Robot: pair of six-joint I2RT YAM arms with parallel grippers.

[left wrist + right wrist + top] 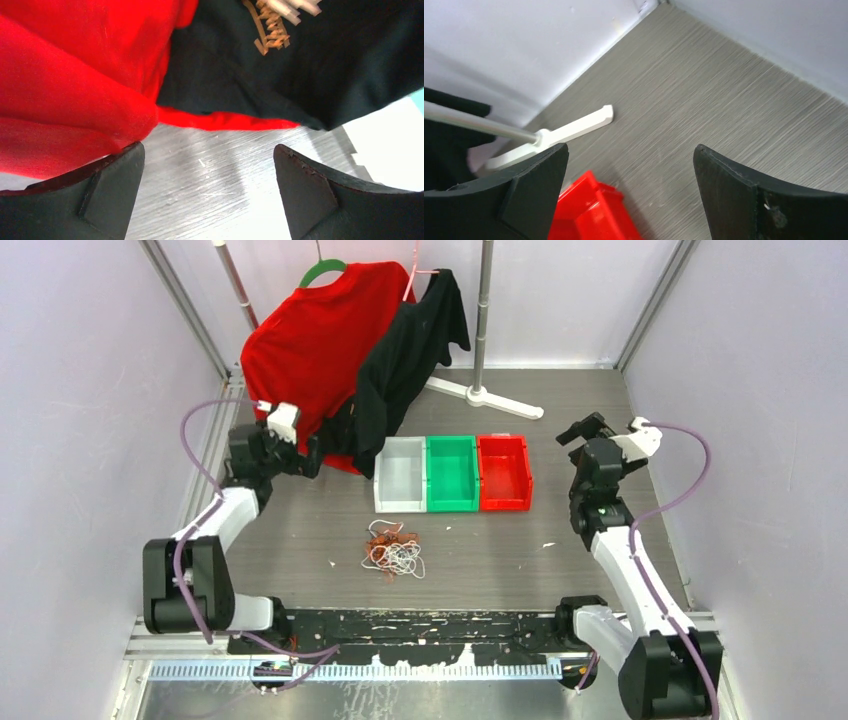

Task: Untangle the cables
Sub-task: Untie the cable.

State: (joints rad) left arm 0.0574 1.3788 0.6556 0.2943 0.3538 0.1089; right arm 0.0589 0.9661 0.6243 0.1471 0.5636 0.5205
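While cables [392, 550] lie tangled on brushed grey table [300, 530] | pale walls [60, 390] | left end effector [207, 150], right end effector [630, 148] gaping, empty

Three bins (grey [402, 475], green [452, 475], red [503, 472]), two shirts (red [310, 340], black [405, 360]), one cable tangle [393, 550].
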